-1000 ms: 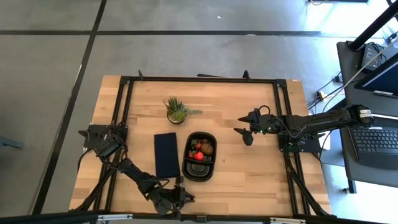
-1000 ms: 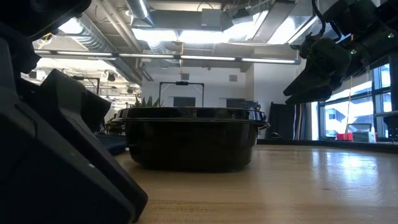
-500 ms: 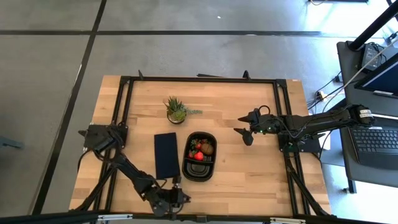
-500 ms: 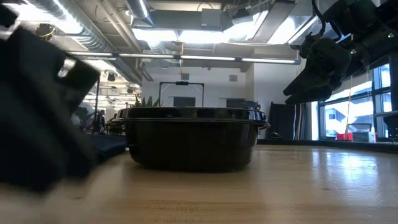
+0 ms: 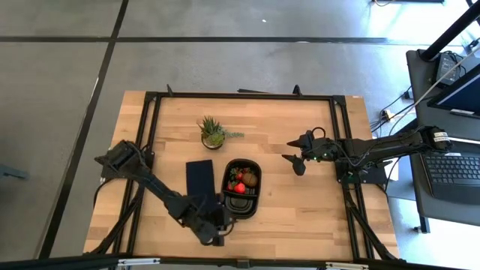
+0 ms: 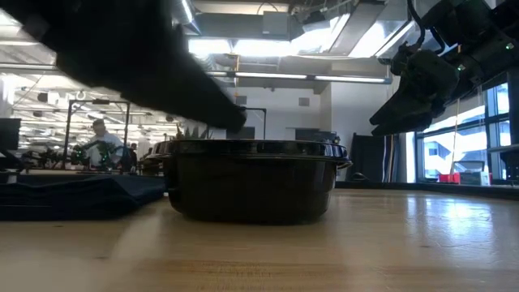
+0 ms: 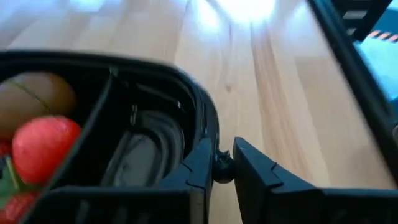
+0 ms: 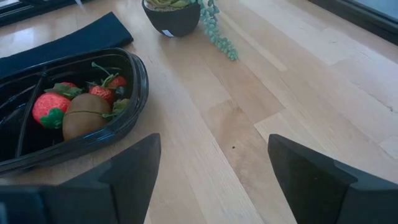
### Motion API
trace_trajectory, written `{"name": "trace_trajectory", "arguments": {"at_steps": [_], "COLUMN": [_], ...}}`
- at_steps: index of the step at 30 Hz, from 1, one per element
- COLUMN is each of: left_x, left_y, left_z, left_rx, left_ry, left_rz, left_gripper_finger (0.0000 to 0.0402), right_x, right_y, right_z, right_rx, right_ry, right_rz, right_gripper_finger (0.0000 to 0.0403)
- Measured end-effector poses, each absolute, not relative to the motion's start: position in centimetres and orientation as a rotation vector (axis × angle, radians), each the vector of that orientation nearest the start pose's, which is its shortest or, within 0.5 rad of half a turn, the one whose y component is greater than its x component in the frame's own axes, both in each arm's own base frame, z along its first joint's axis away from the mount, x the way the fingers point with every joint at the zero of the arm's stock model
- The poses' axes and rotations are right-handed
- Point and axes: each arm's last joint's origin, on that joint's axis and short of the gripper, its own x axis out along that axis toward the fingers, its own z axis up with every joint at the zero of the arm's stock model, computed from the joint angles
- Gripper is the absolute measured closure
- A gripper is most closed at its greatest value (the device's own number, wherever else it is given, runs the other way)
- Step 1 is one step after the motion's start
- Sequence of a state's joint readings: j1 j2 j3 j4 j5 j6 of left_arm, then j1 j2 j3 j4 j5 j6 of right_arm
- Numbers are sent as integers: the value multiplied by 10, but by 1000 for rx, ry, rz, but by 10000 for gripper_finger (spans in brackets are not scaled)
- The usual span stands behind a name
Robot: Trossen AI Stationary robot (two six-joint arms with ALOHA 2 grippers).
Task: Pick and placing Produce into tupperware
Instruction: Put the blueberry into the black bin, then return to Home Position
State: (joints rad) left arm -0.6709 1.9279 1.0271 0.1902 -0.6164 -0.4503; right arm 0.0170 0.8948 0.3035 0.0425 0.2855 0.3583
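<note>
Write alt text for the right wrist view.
A black tupperware sits on a wooden table, holding red strawberries and a brown kiwi-like fruit. The right claw is open above bare wood; a potted plant and a dark panel lie beyond.

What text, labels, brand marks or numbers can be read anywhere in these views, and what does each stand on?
None can be read.
The tupperware, the produce in it, the dark panel and the potted plant carry no visible print.
The left claw and right claw show no legible marking.
The laptop beside the table shows keys too small to read.
</note>
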Motion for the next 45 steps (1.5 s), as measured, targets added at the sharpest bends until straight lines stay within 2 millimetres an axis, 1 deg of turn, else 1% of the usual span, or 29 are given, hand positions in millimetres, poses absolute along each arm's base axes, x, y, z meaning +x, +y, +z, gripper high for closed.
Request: {"name": "trace_trajectory", "arguments": {"at_steps": [4,7,12,15,19,26,32,40,42,45], "left_x": [314,321,336,344,351,356,357,357,354,344], "left_y": [-213,-200,-172,-154,-139,-126,-124,-124,-123,-117], "left_z": [153,162,162,158,155,155,156,156,161,183], "left_rx": [-38,-57,-83,-90,-128,-147,-146,-142,-133,-108], "left_ry": [530,517,541,564,602,603,596,596,601,584], "left_rz": [82,119,169,214,184,210,219,222,235,288], "left_gripper_finger": [362,359,362,363,351,319,299,283,279,275], "right_x": [173,173,173,173,172,172,172,172,172,172], "right_y": [-5,-5,-5,-5,-5,-5,-5,-5,-5,-5], "right_z": [173,173,172,172,172,171,171,171,171,171], "right_rx": [261,260,243,234,215,207,207,209,209,205], "right_ry": [493,495,504,506,513,519,519,518,518,518], "right_rz": [-355,-355,-352,-349,-345,-343,-344,-344,-344,-342], "right_gripper_finger": [105,105,105,105,104,104,104,104,104,104]}}
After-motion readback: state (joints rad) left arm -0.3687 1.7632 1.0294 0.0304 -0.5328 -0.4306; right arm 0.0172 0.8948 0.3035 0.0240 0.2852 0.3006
